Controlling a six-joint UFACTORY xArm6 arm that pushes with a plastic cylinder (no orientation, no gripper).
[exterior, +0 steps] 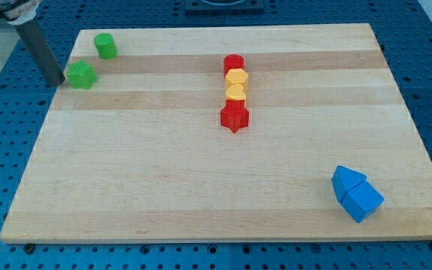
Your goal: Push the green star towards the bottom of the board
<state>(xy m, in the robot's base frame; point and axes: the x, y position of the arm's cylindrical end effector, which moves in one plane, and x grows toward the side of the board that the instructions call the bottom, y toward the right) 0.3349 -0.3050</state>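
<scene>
2 blue blocks lie touching, well apart from my tip, toward the bench's bottom right. Red star, 2 yellow blocks and red cylinder form a touching column. No fingers exist. Green star sits just right of my tip, green cylinder beyond.

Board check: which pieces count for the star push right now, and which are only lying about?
In the job:
green star
my tip, just at the star's left

Lying about:
green cylinder
red cylinder
two yellow blocks
red star
two blue blocks
</scene>
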